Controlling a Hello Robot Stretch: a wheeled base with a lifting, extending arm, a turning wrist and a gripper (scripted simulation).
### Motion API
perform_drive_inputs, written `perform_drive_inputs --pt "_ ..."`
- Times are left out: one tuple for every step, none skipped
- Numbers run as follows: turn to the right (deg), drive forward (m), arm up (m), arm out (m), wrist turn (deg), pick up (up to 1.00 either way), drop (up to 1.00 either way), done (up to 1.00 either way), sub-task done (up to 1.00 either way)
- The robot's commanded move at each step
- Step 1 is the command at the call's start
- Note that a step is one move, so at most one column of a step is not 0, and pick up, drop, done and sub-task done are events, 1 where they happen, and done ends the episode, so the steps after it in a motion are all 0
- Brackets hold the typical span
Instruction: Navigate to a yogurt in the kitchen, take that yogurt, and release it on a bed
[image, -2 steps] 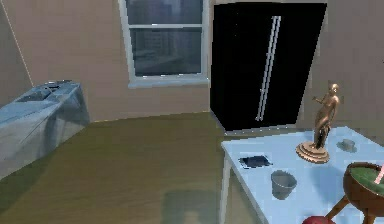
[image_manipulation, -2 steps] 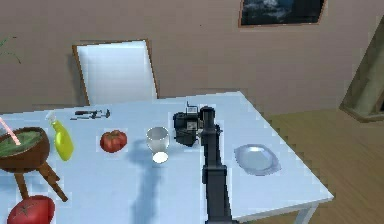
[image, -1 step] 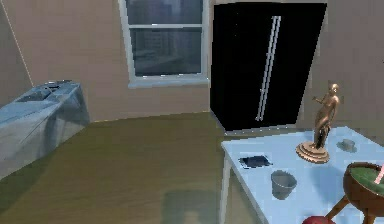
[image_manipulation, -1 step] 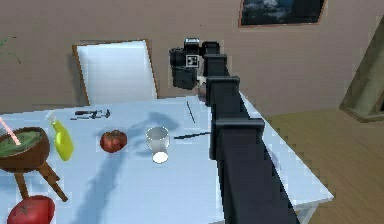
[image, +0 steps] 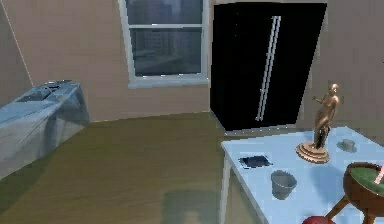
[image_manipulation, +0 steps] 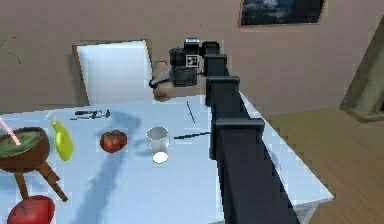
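Arm side view: I see the gripper (image_manipulation: 163, 80) near the table's (image_manipulation: 130, 190) far edge, by a tan lump (image_manipulation: 167, 93); I cannot tell what its fingers hold.

We log a black fridge (image: 268, 65) far right, a golden-brown statue (image: 322, 125) on a pale blue table (image: 300, 166), a white chair (image_manipulation: 112, 70), red fruit (image_manipulation: 113, 141), a yellow bottle (image_manipulation: 62, 140), a brown bowl (image_manipulation: 22, 148), a dark arm (image_manipulation: 240, 140) and gripper (image_manipulation: 166, 74), a beige wall (image: 100, 50), and an olive-brown floor (image: 140, 160).

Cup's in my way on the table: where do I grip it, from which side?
Probably by its wall near the rim, from above: the cup stands upright, mouth open, with a tomato and a small white thing crowding its sides.
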Motion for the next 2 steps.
perform_drive_inputs --pt "0.0 0.00 0.00 0.00 -45.0 0.00 0.00 0.00 0.00" --pt "0.0 0.00 0.00 0.00 -45.0 0.00 0.00 0.00 0.00"
